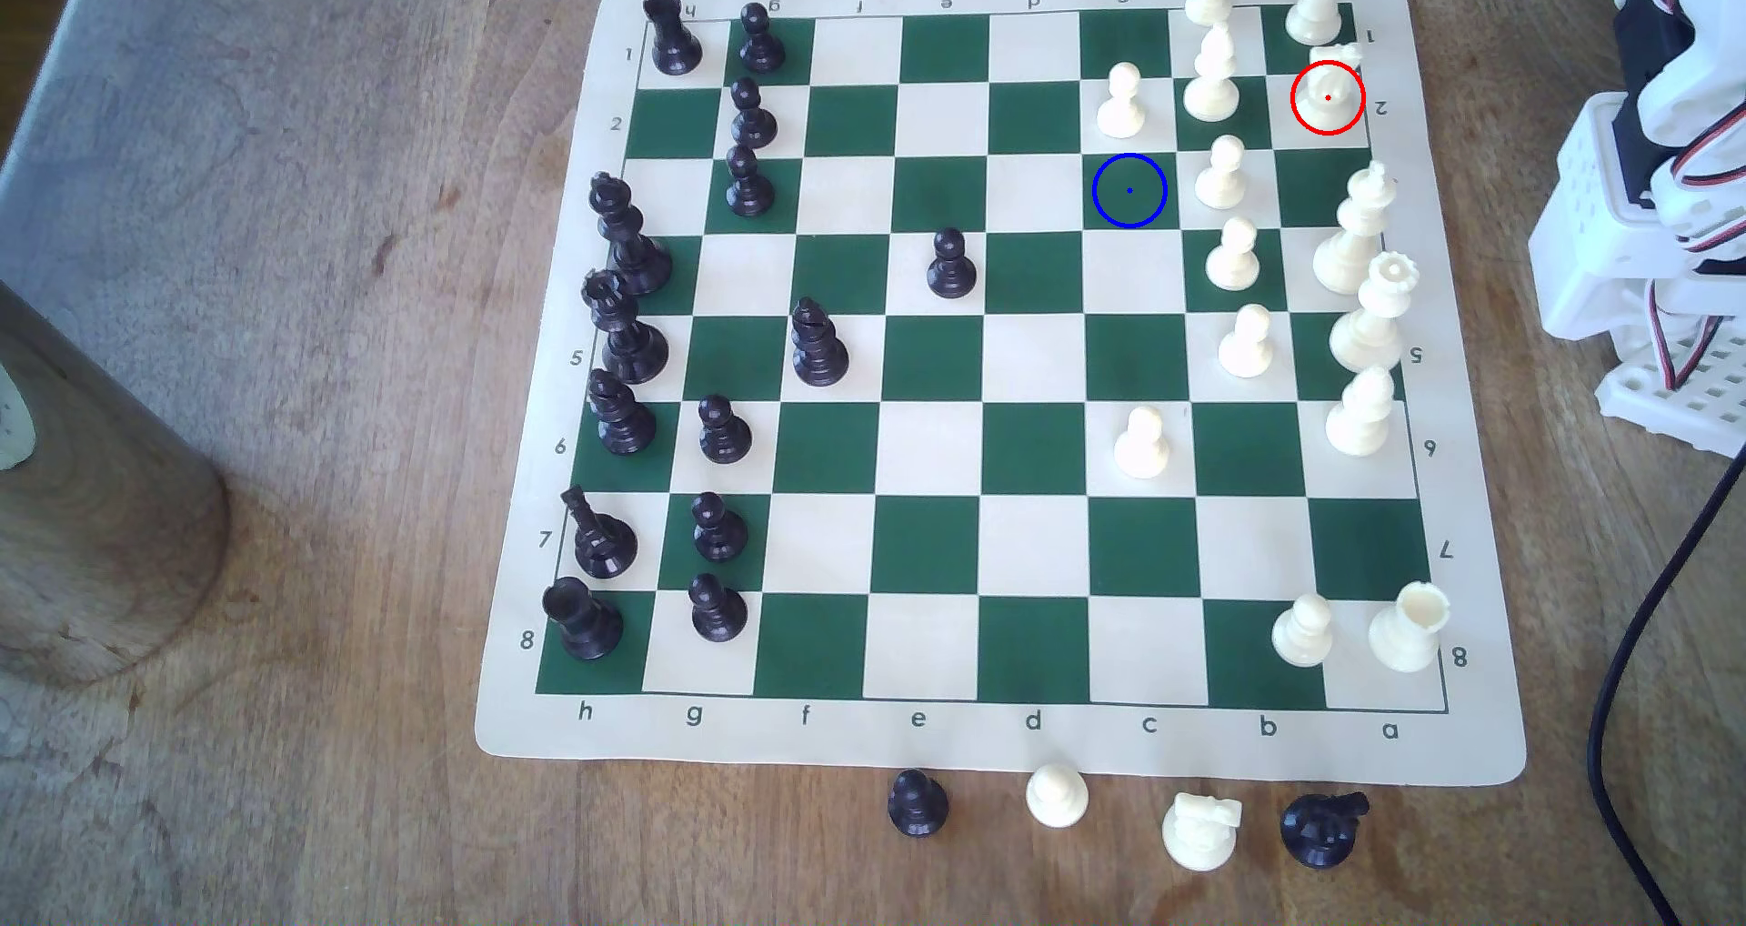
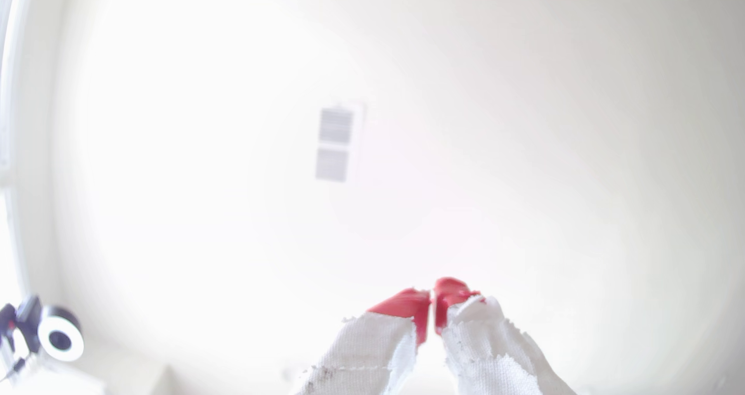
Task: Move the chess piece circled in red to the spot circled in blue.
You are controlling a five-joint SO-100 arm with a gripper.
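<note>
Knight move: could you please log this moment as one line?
knight: on red-ringed square | spot: empty | hand: shut, empty, off board

Chess mat (image 1: pixel 1001 742) on a wooden counter (image 1: pixel 283 321)

Four captured pieces stand just off the mat's lettered edge: a black pawn (image 1: pixel 917 803), cream pawn (image 1: pixel 1056 796), cream knight (image 1: pixel 1202 830), black knight (image 1: pixel 1323 829).

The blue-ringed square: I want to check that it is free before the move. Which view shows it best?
The exterior view: the blue-ringed square is unobstructed there, dark green, with no piece on it. The wrist view points at a bright ceiling past the gripper, giving nothing of the board.
</note>
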